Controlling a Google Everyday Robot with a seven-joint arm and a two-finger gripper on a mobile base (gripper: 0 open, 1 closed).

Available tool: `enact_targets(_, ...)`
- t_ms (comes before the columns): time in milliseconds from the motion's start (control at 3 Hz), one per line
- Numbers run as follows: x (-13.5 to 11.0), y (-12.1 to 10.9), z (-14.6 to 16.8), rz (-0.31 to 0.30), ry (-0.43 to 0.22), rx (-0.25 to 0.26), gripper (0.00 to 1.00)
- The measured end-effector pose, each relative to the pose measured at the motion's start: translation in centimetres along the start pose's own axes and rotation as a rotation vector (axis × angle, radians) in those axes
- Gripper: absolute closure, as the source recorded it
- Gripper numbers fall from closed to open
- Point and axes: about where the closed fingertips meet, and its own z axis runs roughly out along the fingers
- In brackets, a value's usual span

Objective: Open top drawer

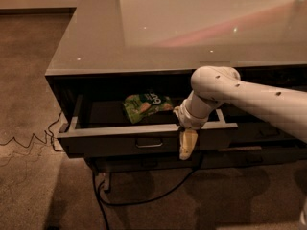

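Note:
The top drawer (pixel 110 141) is a wide dark grey drawer pulled partway out from under the counter, its small metal bar handle (pixel 148 142) at the centre of the front. A green snack bag (pixel 146 105) lies inside it. My gripper (pixel 187 145) hangs pointing down in front of the drawer's front panel, right of the handle and apart from it. The white arm (pixel 249 101) reaches in from the right over the drawer's right end.
A glossy grey countertop (pixel 168 28) spans above the drawer. Slimmer dark drawer fronts (pixel 268 133) sit to the right. A black cable (pixel 144 195) loops on the carpet below, and a thin wire (pixel 24 140) trails along the floor at left.

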Motion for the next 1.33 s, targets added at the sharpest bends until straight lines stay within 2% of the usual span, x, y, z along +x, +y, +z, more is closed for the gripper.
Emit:
enact_targets(333, -0.5, 1.5, -1.1, -0.026, 0.046, 0.017, 0.00)
enact_targets(667, -0.1, 3.1, -2.0, -0.025, 0.091, 0.022, 0.00)
enact_targets(1000, 0.6, 4.2, -2.3, -0.015, 0.123, 0.017, 0.18)
enact_targets(1333, 1.1, 5.0, -2.5, -0.012, 0.144, 0.019, 0.42)
